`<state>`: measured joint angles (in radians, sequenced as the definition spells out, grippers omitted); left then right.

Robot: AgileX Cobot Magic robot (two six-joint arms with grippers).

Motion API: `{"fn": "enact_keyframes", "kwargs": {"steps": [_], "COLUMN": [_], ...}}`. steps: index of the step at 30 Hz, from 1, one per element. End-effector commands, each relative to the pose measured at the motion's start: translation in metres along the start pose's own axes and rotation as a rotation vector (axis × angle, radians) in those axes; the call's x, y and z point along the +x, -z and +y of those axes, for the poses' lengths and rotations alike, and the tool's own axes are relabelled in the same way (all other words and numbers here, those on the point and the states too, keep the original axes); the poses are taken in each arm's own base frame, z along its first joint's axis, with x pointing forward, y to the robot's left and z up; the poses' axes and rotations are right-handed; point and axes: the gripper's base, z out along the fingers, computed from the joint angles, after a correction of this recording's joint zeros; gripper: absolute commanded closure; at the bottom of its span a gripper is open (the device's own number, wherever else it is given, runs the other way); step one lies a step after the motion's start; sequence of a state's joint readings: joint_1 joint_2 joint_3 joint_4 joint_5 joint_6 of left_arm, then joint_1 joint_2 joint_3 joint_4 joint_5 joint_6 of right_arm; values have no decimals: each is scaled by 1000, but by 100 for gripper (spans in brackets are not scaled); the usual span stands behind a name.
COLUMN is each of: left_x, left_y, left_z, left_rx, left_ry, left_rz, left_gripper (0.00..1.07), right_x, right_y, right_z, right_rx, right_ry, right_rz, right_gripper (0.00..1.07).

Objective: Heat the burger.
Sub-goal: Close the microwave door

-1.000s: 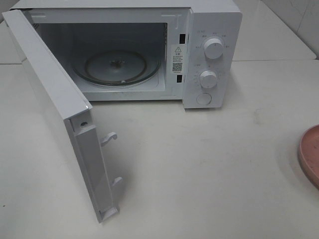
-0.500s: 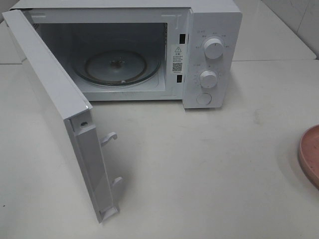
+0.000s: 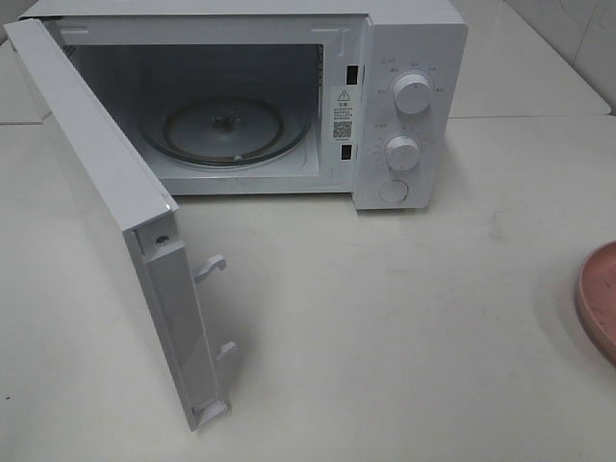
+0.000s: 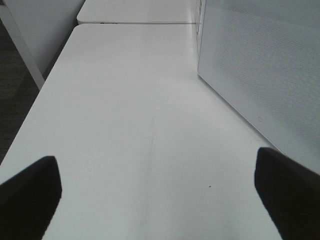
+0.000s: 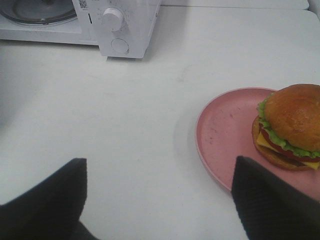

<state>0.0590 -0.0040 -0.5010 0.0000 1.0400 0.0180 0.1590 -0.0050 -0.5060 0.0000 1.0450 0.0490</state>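
Claws first: left gripper (image 4: 157, 200), two black fingers (image 4: 30, 192) spread wide at the edges of its wrist view, nothing between them, hovering over bare white tabletop (image 4: 125, 115). Perforated white panel of the microwave door (image 4: 260, 65) close by at 2 o'clock from that claw in its own view.

Right gripper (image 5: 160, 200), black ribbed fingers (image 5: 265, 197) also parted wide, nothing held, poised above the table. Round pink plate (image 5: 225, 130) just beside one finger, near 2 o'clock of the wrist view. Glossy golden-brown burger (image 5: 292, 125) with frilly green lettuce, red slice, dark patty and yellow cheese corner sitting on the far part of that plate, untouched by either claw, partly cut by the picture edge.

Further out, in the high view: neither claw visible. White boxy microwave oven (image 3: 409, 38) at 12 o'clock, door swung fully open toward 8 o'clock, two white latch hooks (image 3: 210, 268) jutting from its free edge. Clear glass turntable (image 3: 226, 130) lying flat inside the cavity, nothing on it. Two round white knobs (image 3: 413, 94) stacked on the control panel, round button (image 3: 394, 191) beneath. Sliver of the pink plate at 3 o'clock on the table edge, well apart from the oven, burger out of sight there
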Motion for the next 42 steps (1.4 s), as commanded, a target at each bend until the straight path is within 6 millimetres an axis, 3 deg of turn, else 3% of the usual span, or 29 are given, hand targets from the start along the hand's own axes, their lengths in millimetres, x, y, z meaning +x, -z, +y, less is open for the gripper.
{"fn": "enact_keyframes", "kwargs": {"steps": [1, 6, 10, 14, 17, 19, 22, 24, 25, 26, 27, 29, 33, 35, 38, 40, 42], "left_x": [0, 0, -13, -25, -36, -49, -52, -61, -61, -63, -67, -71, -76, -75, -74, -65, -62], "left_y": [3, 3, 6, 4, -5, -19, -23, -38, -38, -42, -50, -59, -76, -96, -104, -132, -138], "left_z": [1, -2, -2, -2, -1, -1, 0, 0, 0, 0, 0, 1, 1, 1, 1, 1, 1], "left_rx": [-8, 22, 21, 21, 19, 17, 16, 14, 14, 14, 10, 7, 6, 5, 4, 2, 1], "left_ry": [26, 42, 39, 39, 41, 43, 42, 43, 43, 43, 38, 29, 30, 31, 31, 32, 32], "left_rz": [-29, -31, -44, -56, -84, -93, -95, -78, -78, -73, -63, -54, -64, -71, -71, -89, -103], "left_gripper": [4, 4, 5, 9, 18, 43, 51, 79, 79, 86, 100, 107, 107, 107, 107, 107, 107], "right_x": [1, 1, 1, 1, 1, 1, 1, 1, 1, 1, 1, 1, 1, 1, 1, 1, 1], "right_y": [3, 3, 3, 3, 3, 3, 3, 3, 3, 3, 3, 3, 3, 3, 3, 3, 3], "right_z": [1, 1, 1, 1, 1, 1, 1, 1, 1, 1, 1, 1, 1, 1, 1, 1, 1], "right_rx": [-1, -1, -1, -1, -1, -1, -1, -1, -1, -1, -1, -1, -1, -1, -1, -1, -1], "right_ry": [1, 1, 1, 1, 1, 1, 1, 1, 1, 1, 1, 1, 1, 1, 1, 1, 1], "right_rz": [-35, -35, -35, -35, -35, -35, -35, -35, -35, -35, -35, -35, -35, -35, -35, -35, -35], "right_gripper": [31, 31, 31, 31, 31, 31, 31, 31, 31, 31, 31, 31, 31, 31, 31, 31, 31]}}
